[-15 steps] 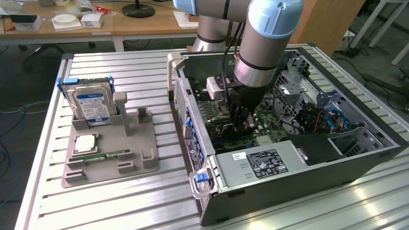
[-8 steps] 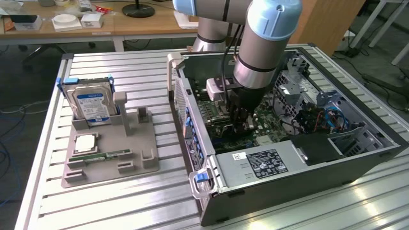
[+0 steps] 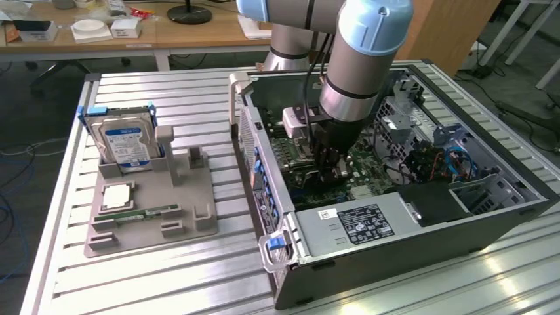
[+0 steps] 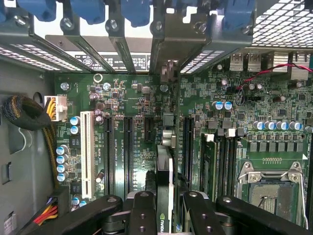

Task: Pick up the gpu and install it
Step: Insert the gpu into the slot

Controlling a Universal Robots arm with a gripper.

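Green motherboard lies under the gripper, which clenches the gpu edge-on above the slots; slight misalignment could jam the card against a slot.

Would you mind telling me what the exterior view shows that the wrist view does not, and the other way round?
Exterior view alone: the grey parts holder on the slatted table, with the blue-and-white hard drive standing in it, and the whole open computer case with the arm reaching in.

Wrist view alone: close detail of the motherboard, namely the white expansion slot, the black slots beside it and the empty processor socket.

Both: the gripper shut on the gpu, held edge-on above the green motherboard.
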